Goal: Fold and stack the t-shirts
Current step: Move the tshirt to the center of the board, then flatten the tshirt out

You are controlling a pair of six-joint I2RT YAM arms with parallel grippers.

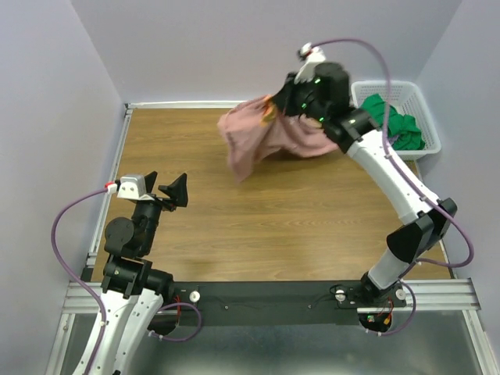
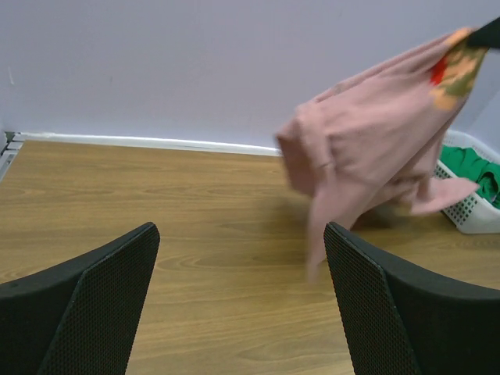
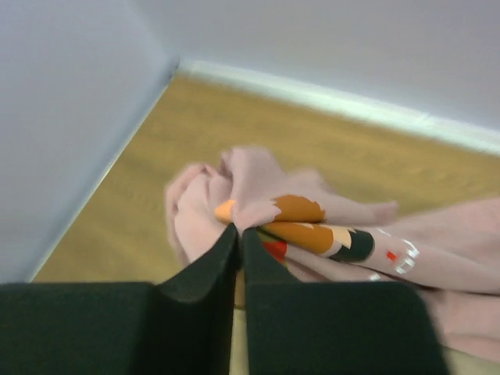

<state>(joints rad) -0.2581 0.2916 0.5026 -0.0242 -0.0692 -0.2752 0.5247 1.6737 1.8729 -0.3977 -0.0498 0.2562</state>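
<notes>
Wooden tabletop (image 1: 297,226): nothing folded yet. Right gripper (image 3: 238,232) pinches the dusty-pink cloth t-shirt (image 1: 254,141) aloft; left gripper (image 2: 241,232) gapes empty. Bright green t-shirt (image 1: 400,126) waits in white lattice basket (image 1: 387,83).

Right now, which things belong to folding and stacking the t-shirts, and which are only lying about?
For the job:
pink t-shirt, gripped by the right tool
green t-shirt

Lying about:
white basket, holding the green t-shirt

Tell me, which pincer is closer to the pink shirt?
Right. The right pincer is shut on the pink shirt, holding it up. The left pincer hangs open, well apart from it.
</notes>
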